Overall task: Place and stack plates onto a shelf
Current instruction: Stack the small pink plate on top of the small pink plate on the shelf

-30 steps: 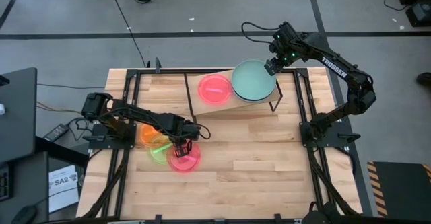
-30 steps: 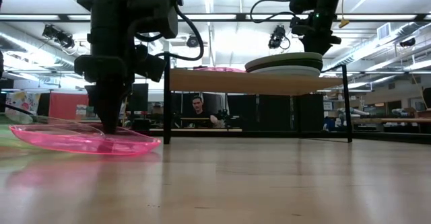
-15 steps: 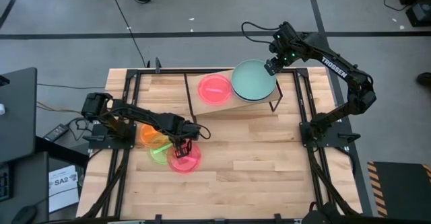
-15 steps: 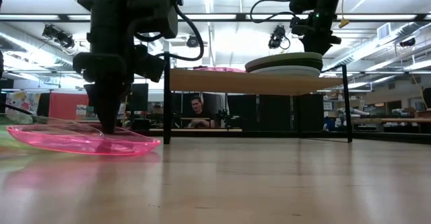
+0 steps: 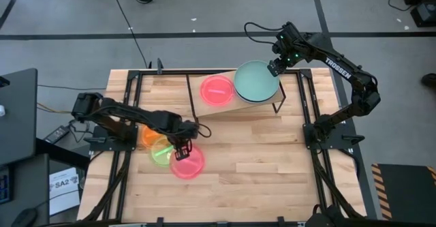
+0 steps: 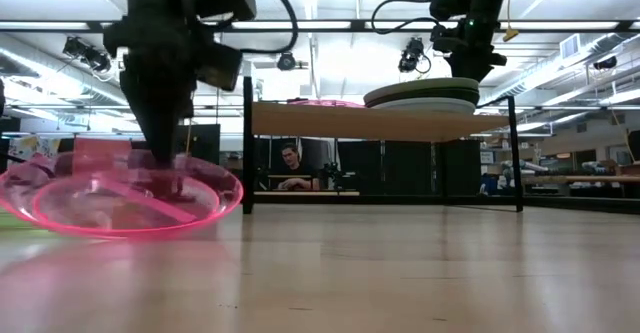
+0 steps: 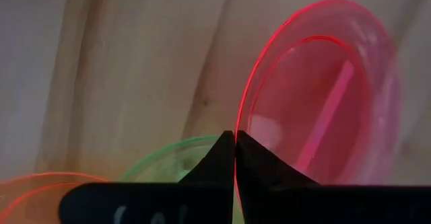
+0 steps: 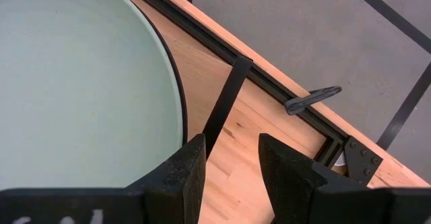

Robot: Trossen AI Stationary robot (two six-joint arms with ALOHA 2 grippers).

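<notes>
My left gripper (image 5: 180,148) is shut on a translucent pink plate (image 5: 188,163) at the table's left, which stands slanted in the low view (image 6: 130,198). A neon-green plate (image 5: 161,153) and an orange plate (image 5: 149,137) lie flat on the table beside it, overlapping. On the shelf (image 5: 235,108) at the back rest a red-pink plate (image 5: 216,89) and a stack topped by a mint-green plate (image 5: 256,81). My right gripper (image 8: 229,160) hangs open over that stack's far right rim, nothing between its fingers. My left gripper pinches the pink plate's rim (image 7: 237,150) between its two fingers, on the side toward the table's far left. The fingers come from above, pointing down. The gripped rim is raised and the plate tilts, its opposite rim (image 6: 130,233) low; whether that rim touches the table, I cannot tell.
The shelf's thin black legs (image 6: 247,153) stand on the table behind the pink plate. Black frame rails (image 5: 136,97) run along the tabletop's sides. A person (image 6: 293,168) sits beyond the table. Bare wood (image 5: 252,165) lies at the table's middle and near right.
My left gripper has gone up with the pink plate's rim in its fingers. The plate, which lay flat on the table, has tipped up at the gripped side and now stands slanted.
</notes>
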